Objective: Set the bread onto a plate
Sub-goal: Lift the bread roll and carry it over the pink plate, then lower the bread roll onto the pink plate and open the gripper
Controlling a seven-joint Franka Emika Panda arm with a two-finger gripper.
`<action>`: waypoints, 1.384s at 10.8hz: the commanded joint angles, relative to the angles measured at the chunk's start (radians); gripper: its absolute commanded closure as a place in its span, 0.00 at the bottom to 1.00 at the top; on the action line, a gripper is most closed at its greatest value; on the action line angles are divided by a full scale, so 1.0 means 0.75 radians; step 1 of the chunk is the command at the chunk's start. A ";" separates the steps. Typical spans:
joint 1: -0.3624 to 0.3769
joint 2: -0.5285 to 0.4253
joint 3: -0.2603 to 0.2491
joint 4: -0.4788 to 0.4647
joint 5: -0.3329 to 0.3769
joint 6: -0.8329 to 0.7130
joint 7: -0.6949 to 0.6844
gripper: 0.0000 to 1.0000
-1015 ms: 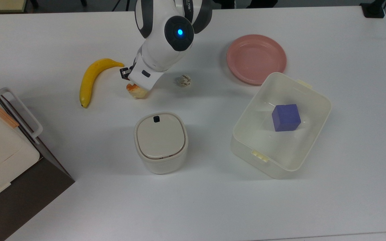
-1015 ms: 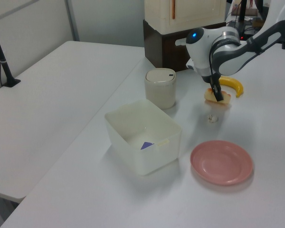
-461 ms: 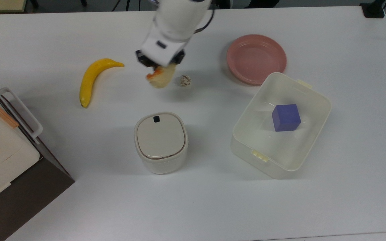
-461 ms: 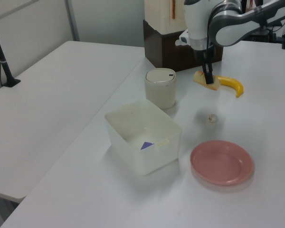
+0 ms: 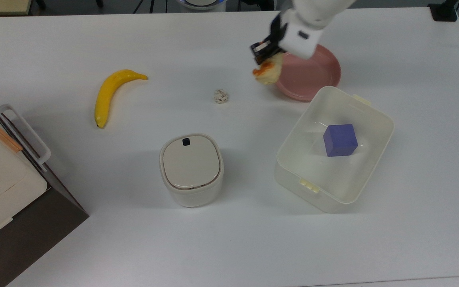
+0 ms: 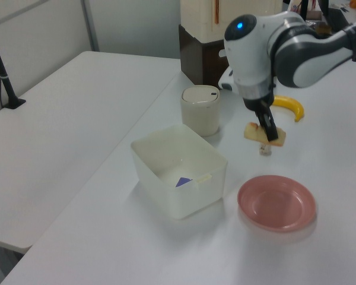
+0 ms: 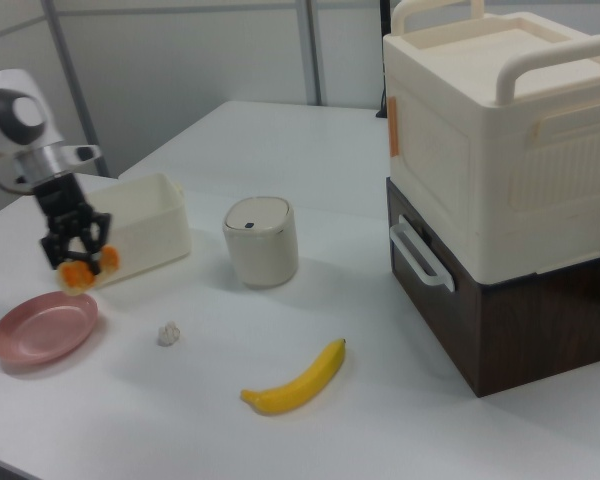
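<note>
My gripper (image 5: 266,60) (image 6: 269,132) (image 7: 76,262) is shut on the bread (image 5: 267,73) (image 6: 259,134) (image 7: 81,272), a pale bun with an orange-brown glaze, held up in the air. In the top view the bread hangs over the left rim of the pink plate (image 5: 313,73). The plate (image 6: 277,202) (image 7: 42,327) lies flat on the white table with nothing on it; in the right view it sits just below the bread.
A small whitish wad (image 5: 220,96) lies left of the plate in the top view, a yellow banana (image 5: 112,92) farther left. A cream tub (image 5: 373,149) holding a purple cube (image 5: 340,139) sits close below the plate. A lidded cream canister (image 5: 191,168) stands mid-table.
The gripper has carried the bread from beside the banana, lifted off the table, rightward in the top view past the wad to the plate's left rim.
</note>
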 commanded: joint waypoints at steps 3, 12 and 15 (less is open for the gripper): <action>0.231 0.081 -0.017 -0.003 0.024 -0.045 0.208 1.00; 0.256 0.087 -0.019 -0.010 -0.019 -0.114 0.214 0.00; 0.163 -0.039 -0.038 0.025 -0.017 -0.096 0.316 0.00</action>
